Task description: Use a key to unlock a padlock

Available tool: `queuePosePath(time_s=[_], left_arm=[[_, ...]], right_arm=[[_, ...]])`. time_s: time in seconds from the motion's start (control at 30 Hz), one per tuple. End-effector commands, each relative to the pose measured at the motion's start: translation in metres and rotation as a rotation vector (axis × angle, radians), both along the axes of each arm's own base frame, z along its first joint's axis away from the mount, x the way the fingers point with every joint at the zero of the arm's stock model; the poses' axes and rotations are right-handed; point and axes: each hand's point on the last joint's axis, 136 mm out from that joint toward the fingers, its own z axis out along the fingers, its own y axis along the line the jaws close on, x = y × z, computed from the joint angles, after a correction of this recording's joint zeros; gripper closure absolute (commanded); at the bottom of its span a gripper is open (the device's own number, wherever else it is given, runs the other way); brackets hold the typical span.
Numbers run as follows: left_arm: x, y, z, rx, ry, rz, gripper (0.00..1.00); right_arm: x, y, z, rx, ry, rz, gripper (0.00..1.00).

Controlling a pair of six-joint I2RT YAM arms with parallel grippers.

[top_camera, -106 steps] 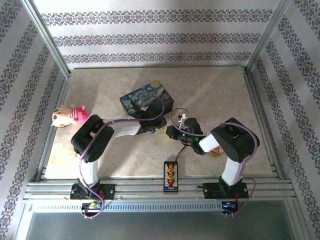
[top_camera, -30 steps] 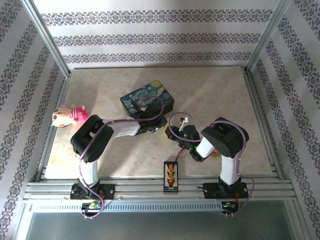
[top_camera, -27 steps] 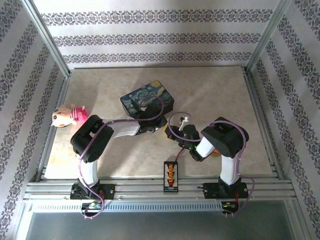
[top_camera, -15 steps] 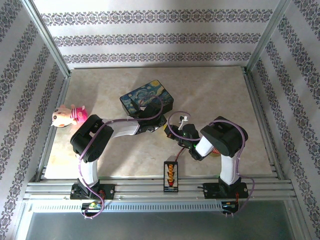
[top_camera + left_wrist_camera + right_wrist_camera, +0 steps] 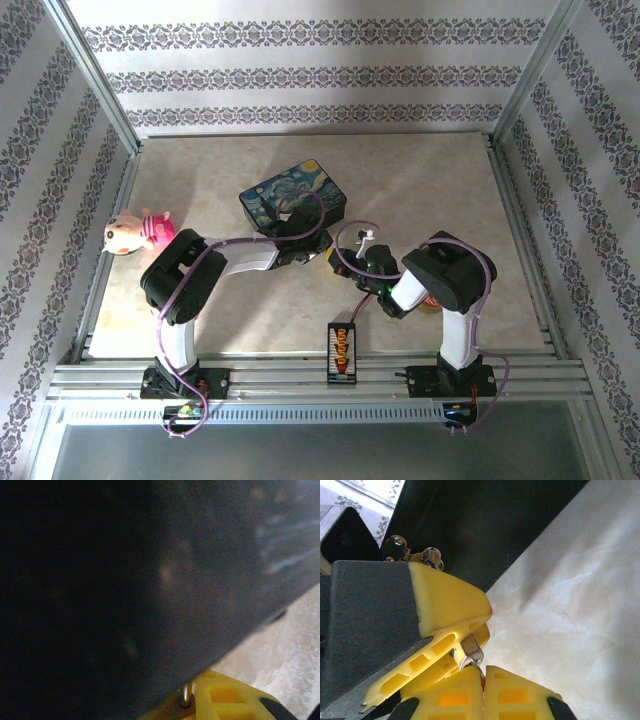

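The padlock is clamped between my left gripper's yellow fingers, its metal end sticking out toward the right gripper. In the left wrist view its thin shackle enters the brass body beside a yellow finger. My right gripper is shut on the key. Just a thin sliver of it shows between the pads, right against the padlock's end. From above, the left gripper and right gripper meet tip to tip in front of the dark-blue painted box.
The box fills the back of the right wrist view, its silver clasp close to the left fingers. A pink plush toy lies at the left. An orange connector board sits by the front rail. Patterned walls enclose the table.
Since the earliest frame the right arm has shifted a little, its gripper staying close to the left gripper. Over the last second both grippers have barely moved.
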Motion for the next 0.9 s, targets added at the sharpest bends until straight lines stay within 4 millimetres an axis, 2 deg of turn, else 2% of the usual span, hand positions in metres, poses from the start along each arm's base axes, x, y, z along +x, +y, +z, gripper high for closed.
queuePosePath(time_s=[0.0,0.33,0.53,0.6,0.67,0.77,0.87], left_arm=[[-0.032,-0.020,-0.012,-0.090,0.127,-0.085,0.77],[-0.035,-0.024,-0.011,-0.098,0.125,-0.097,0.77],[-0.035,-0.018,-0.013,-0.101,0.128,-0.073,0.77],[-0.034,-0.017,-0.013,-0.104,0.127,-0.067,0.77],[-0.033,-0.016,-0.012,-0.106,0.127,-0.065,0.77],[-0.033,-0.017,-0.012,-0.111,0.123,-0.063,0.77],[-0.032,-0.017,-0.009,-0.127,0.112,-0.059,0.72]], right_arm=[[0.022,0.008,0.046,0.069,-0.139,-0.002,1.00],[0.024,0.011,0.053,0.086,-0.150,0.007,1.00],[0.019,0.005,0.050,0.070,-0.143,-0.008,0.91],[0.017,0.002,0.049,0.064,-0.140,-0.013,0.91],[0.017,0.001,0.048,0.060,-0.137,-0.016,0.93],[0.017,-0.001,0.046,0.055,-0.131,-0.020,1.00],[0.017,-0.001,0.045,0.060,-0.123,-0.025,1.00]])
